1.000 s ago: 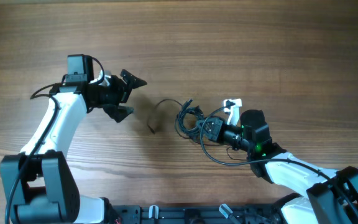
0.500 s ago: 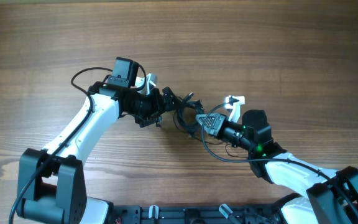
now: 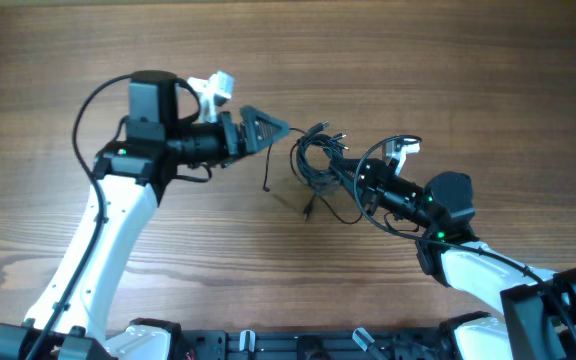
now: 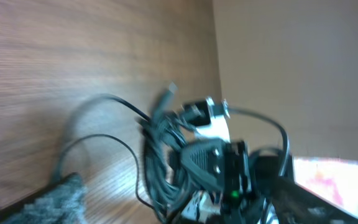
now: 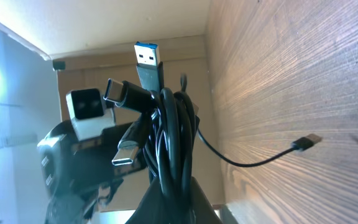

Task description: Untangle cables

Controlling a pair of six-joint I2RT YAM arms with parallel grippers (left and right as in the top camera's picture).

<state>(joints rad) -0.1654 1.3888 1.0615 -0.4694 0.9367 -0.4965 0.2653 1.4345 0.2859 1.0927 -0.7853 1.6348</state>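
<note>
The cables (image 3: 315, 157) are a small bunch of thin dark cords lifted above the wooden table (image 3: 448, 70) near its middle. My right gripper (image 3: 344, 172) is shut on the bunch from the right. In the right wrist view the cords (image 5: 169, 124) rise out of the pinched fingertips (image 5: 174, 193), with a blue-tipped USB plug (image 5: 148, 59) on top. Two loose ends (image 3: 267, 186) (image 3: 308, 210) hang toward the table. My left gripper (image 3: 274, 128) points right, just left of the bunch, open and holding nothing. Its view shows the bunch (image 4: 160, 149) ahead, blurred.
A stray plug end (image 5: 303, 143) hangs above the wood in the right wrist view. The right arm's own thicker black cable (image 3: 393, 145) loops over its wrist. Both arm bases (image 3: 268, 345) stand along the near edge.
The left arm swung in to the bunch, then drew back up and left with open jaws. The right gripper carried the bunch a little right and farther back.
</note>
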